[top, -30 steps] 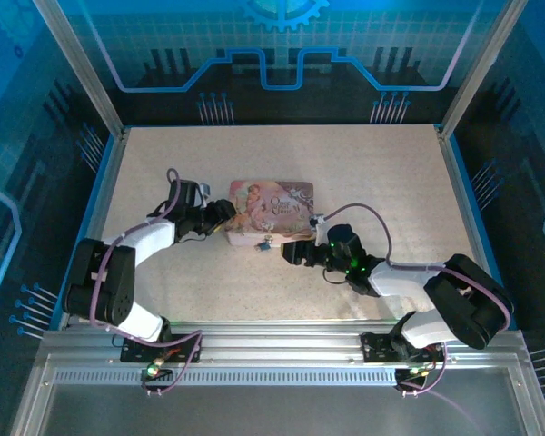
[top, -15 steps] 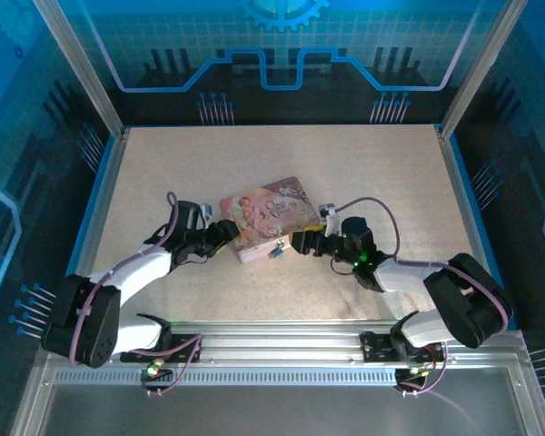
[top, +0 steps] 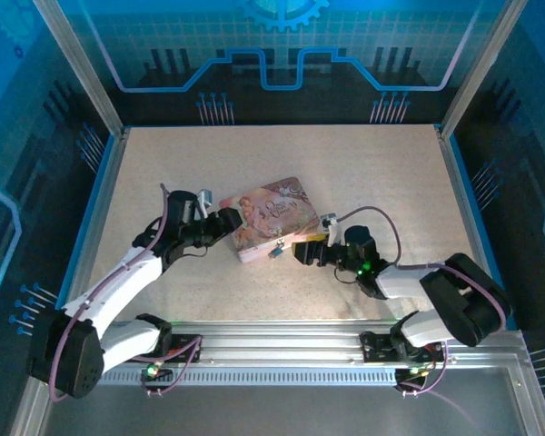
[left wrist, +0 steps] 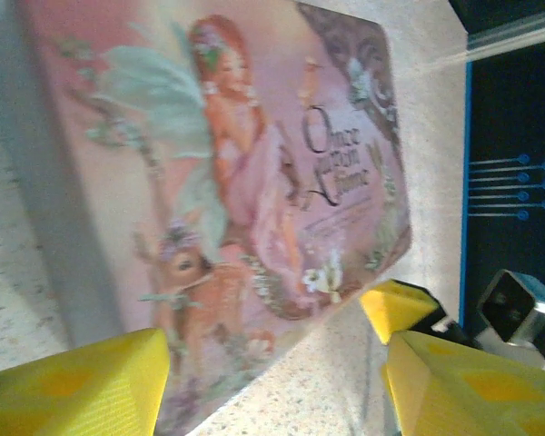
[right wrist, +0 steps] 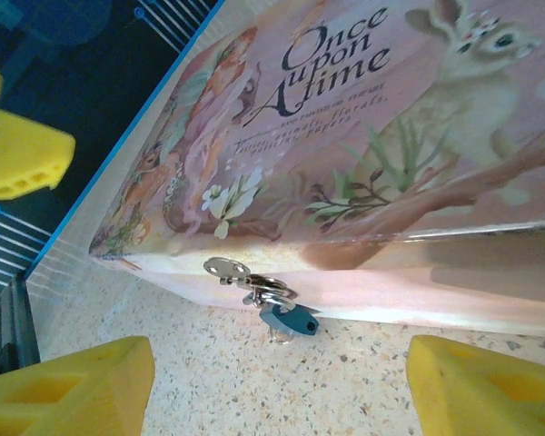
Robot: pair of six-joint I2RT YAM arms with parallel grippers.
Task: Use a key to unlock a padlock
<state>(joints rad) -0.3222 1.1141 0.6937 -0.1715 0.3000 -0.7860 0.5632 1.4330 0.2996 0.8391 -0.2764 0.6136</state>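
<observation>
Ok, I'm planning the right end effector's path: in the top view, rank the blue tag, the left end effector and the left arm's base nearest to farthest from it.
1. Blue tag, just left of the right end effector.
2. Left end effector, at the tin's left end.
3. Left arm's base, near-left corner.

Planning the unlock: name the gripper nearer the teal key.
The right gripper: the teal key hangs before it; the left gripper is across the tin.
</observation>
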